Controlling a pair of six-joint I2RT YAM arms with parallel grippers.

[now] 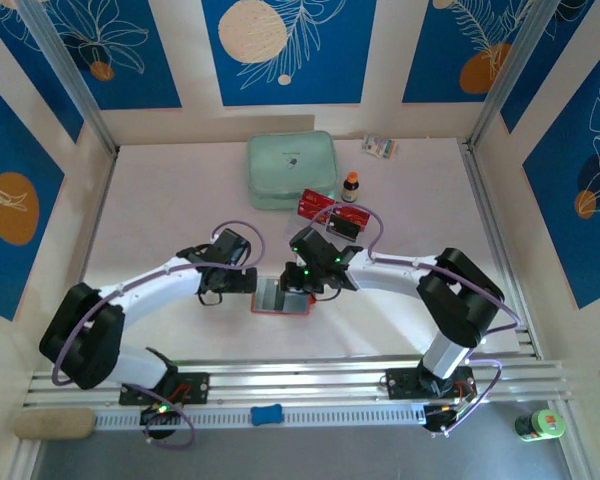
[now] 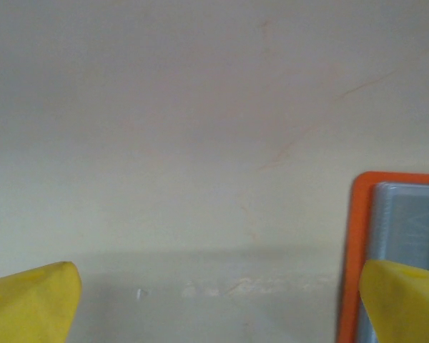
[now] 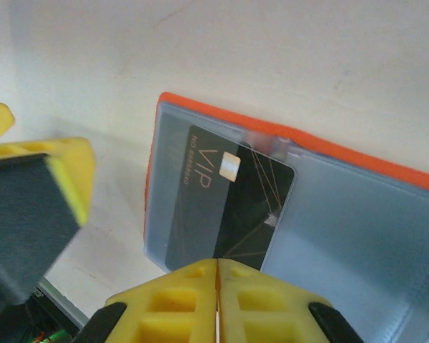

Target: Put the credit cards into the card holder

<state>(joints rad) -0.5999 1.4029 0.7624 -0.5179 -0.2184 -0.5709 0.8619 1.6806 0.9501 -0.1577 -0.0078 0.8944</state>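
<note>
The pale table point(image 1: 180, 180) has the orange card holder point(image 1: 281, 298) lying open near its front edge, grey inner pockets facing up. The task looks barely under way. A small pile of red and black credit cards point(image 1: 320, 205) waits beyond the holder, on its far right side and well apart from it. One black card point(image 3: 229, 200) sits at a slant in the holder's left pocket, only partly tucked under the clear sleeve.

Both arms bend inward and meet over the holder. The right arm point(image 1: 400, 270) reaches in from the holder's right, and the left arm point(image 1: 150, 290) from its left. The right gripper point(image 3: 216, 300) hangs low over the near end of the black card with its yellow jaws pressed together. The jaws hide that end of the card, so touch or pinch cannot be told; it is probably nudging the card in. The left gripper point(image 2: 216, 279) hovers at the holder's left border, jaws spread wide and holding nothing, with one fingertip point(image 2: 400, 293) over the orange rim.
</note>
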